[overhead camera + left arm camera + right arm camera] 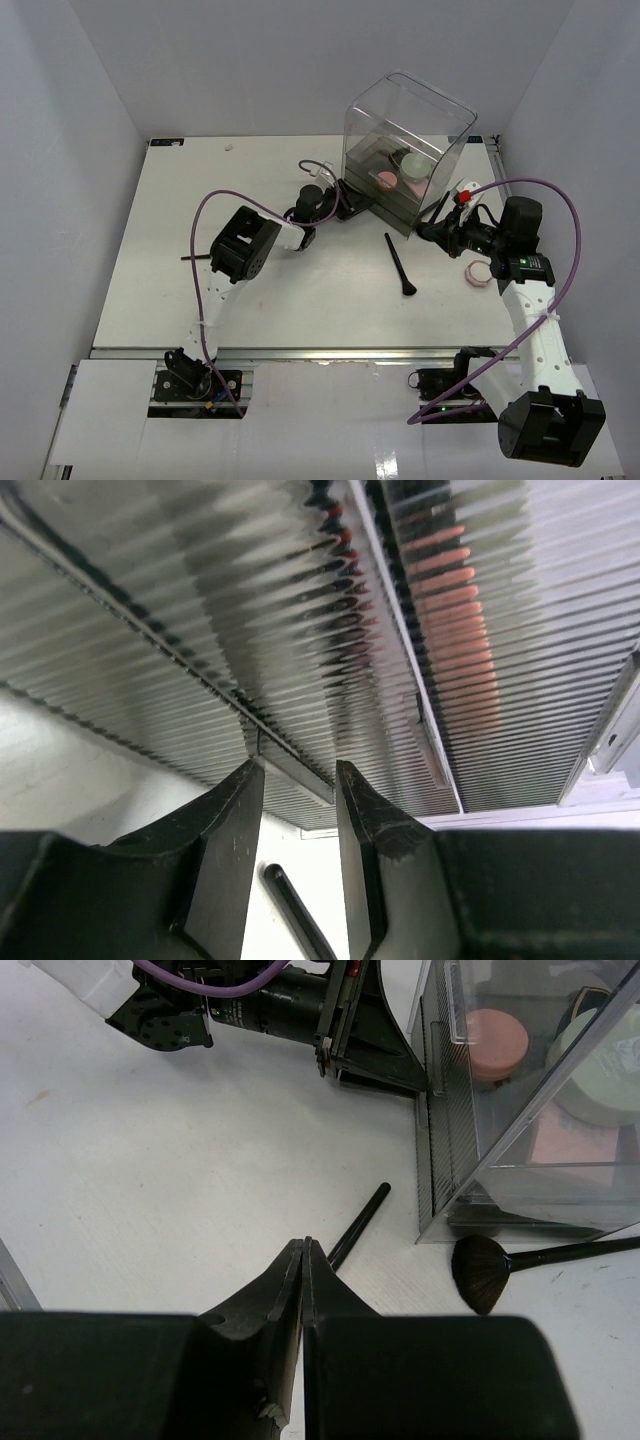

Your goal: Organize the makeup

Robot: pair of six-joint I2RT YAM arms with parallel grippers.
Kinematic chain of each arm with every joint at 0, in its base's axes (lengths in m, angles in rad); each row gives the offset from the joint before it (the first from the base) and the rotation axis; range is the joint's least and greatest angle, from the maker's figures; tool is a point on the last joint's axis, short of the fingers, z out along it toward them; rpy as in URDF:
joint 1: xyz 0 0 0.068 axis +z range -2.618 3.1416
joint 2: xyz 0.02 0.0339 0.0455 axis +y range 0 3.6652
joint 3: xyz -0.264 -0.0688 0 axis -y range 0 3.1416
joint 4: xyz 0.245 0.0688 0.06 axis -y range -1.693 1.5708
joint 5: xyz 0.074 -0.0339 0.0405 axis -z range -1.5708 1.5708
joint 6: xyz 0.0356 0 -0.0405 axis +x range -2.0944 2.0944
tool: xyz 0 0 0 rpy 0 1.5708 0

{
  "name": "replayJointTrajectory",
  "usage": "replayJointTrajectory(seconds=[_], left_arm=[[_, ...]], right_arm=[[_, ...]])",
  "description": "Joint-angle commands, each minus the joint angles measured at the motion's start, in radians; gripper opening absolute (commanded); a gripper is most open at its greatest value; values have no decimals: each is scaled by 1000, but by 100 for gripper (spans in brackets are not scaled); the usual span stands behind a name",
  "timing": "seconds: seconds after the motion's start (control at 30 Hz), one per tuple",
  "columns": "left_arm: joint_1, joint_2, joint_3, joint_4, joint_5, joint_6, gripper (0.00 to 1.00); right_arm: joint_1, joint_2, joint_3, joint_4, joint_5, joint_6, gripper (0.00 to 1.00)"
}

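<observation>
The clear drawer box [405,140] holds a round pink compact [497,1040], a pale green compact [600,1070] and a flat pink square [575,1145]. My left gripper [350,208] is at the box's lower left corner. In the left wrist view its fingertips [252,772] press the two ends of a small clear handle tab [292,776] on the ribbed drawer front. My right gripper [305,1243] is shut and empty, high over the table. A black brush [398,265] lies just beyond it, and a fan brush [480,1270] lies at the box's foot.
Another pink compact [480,274] sits on the table beside the right arm. A thin dark stick [192,257] pokes out behind the left arm's elbow. White walls close in the table on three sides. Purple cables loop over both arms.
</observation>
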Motion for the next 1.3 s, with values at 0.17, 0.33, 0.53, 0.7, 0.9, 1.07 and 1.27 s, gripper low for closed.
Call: replayJointTrajectory(seconds=[0.17, 0.33, 0.53, 0.7, 0.9, 1.07, 1.27], left_arm=[[-5, 14, 61, -24, 3, -26, 34], [-5, 10, 52, -14, 14, -30, 22], [3, -5, 6, 26, 35, -49, 13], [14, -74, -89, 71, 55, -41, 10], [23, -185, -248, 115, 90, 14, 9], [26, -262, -362, 131, 106, 46, 10], [34, -314, -448, 158, 99, 51, 11]], right_arm=[[-3, 2, 3, 28, -25, 1, 8], [-4, -2, 2, 29, -27, -2, 8], [-4, -1, 0, 29, -20, -4, 8], [-4, 2, -3, 29, -15, -6, 8], [-4, 2, -5, 31, -14, -8, 8], [-6, 4, -7, 31, -14, -8, 8], [-6, 9, -9, 33, -8, -10, 8]])
